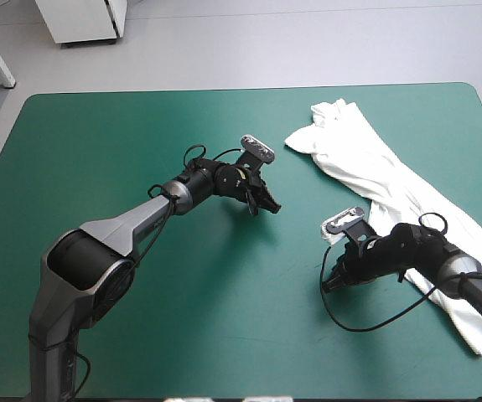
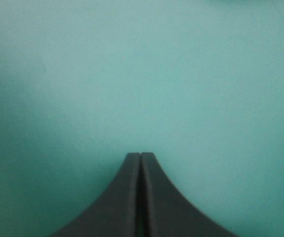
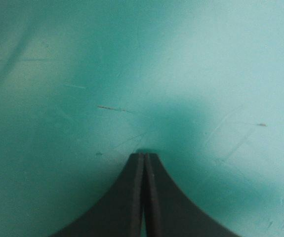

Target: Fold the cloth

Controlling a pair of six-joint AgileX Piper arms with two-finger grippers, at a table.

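White and rumpled, the T-shirt [image 1: 366, 159] lies in a long strip down the right side of the teal-green cover [image 1: 123, 151] as the left gripper [image 1: 267, 203] and right gripper [image 1: 330, 283], fingers pressed together on nothing, hang to its left; spreading it flat first would likely help.

White T-shirt [image 1: 366, 159], teal-green cover [image 1: 98, 151] — both plain

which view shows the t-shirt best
The high view: the T-shirt lies as a long white band along the right of the teal-green cover, partly behind the right arm. Both wrist views show only bare cover, no T-shirt.
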